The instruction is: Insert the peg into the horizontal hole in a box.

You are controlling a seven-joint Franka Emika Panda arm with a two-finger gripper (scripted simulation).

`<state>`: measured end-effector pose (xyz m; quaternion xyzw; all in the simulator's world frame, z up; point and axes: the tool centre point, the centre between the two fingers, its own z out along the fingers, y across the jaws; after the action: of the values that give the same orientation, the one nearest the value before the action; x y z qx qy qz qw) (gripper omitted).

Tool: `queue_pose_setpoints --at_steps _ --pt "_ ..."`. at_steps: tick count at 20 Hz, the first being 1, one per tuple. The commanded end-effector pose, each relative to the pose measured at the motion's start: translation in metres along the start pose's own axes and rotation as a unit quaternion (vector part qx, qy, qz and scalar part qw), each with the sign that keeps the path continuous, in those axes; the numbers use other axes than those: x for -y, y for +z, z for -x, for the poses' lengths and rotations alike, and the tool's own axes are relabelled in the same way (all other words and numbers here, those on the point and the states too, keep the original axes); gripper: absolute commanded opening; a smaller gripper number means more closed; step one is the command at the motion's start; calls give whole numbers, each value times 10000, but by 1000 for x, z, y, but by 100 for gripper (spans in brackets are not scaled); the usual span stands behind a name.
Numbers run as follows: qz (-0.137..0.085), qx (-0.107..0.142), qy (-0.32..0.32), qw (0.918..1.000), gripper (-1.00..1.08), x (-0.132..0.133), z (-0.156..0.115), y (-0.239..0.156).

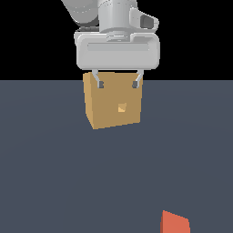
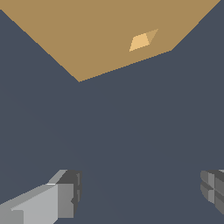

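The table [image 1: 45, 173] is a flat slate-grey surface that carries everything here. Toward its far side stands the box [image 1: 111, 102], a plain tan cube with its broad face turned to the exterior view. Hanging in front of the box's upper edge is the end effector [image 1: 117, 84], its two fingers spread wide, roughly as far apart as the box is broad, with nothing between them. The wrist view confirms this: bare table lies between the fingertips [image 2: 65, 199], and the box sits ahead of them.

In the middle of the box's face is the hole [image 1: 121, 108], a small square opening, lighter yellow-orange inside, and nothing is in it. The peg [image 1: 174, 223] lies well apart from all this, at the near edge of the exterior view; only its orange-red end shows, the rest being cut off by the frame.

By my reckoning the job has barely begun. The peg is ungrasped, so reaching it, picking it up, turning it level with the hole and pushing it in are all left to do.
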<state>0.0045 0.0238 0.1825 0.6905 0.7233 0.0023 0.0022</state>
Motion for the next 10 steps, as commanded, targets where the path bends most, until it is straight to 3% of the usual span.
queue_pose_setpoints --at_steps 1,5,10 --pt "0 0 0 10000 100 0 0 0" --pt "-1 2 58 10000 100 -2 11 3" --pt "-4 9 284 9996 100 -8 52 17"
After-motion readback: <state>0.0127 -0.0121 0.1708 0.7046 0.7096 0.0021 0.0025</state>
